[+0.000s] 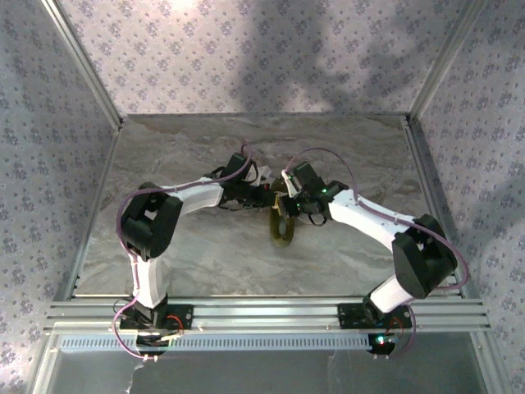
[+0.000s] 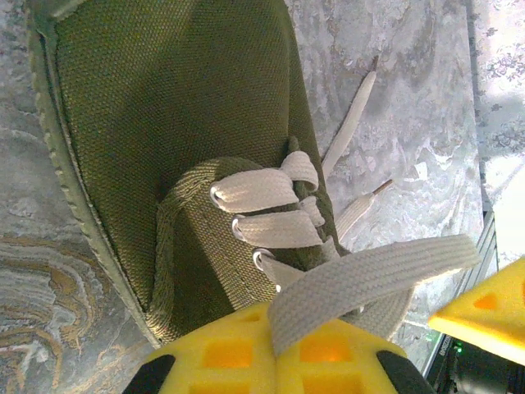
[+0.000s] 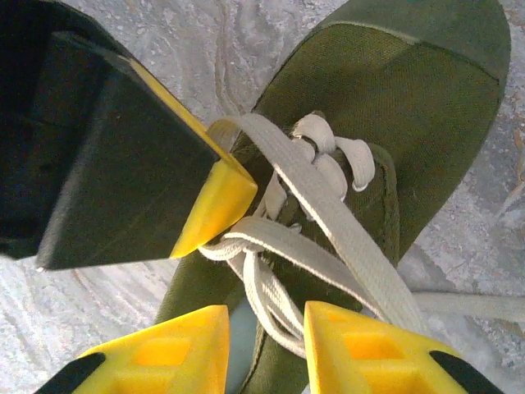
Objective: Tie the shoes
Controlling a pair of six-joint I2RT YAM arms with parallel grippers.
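Expect the small olive-green canvas shoe (image 1: 281,222), lying on the marbled table (image 1: 189,148) between the arms, to drag easily and its flat white lace (image 2: 369,275) to be limp, so grasp lace only: the left gripper (image 2: 275,349) clamps it, while the right gripper (image 3: 267,349) stands with jaws apart.

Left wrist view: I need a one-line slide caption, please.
Left tool shut on a flat white lace of the olive-green canvas shoe lying on the marbled grey table.

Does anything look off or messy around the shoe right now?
The white laces are undone: two ends trail loose on the table beside the shoe, and one strand loops slackly from the shut left tool. No damage visible.
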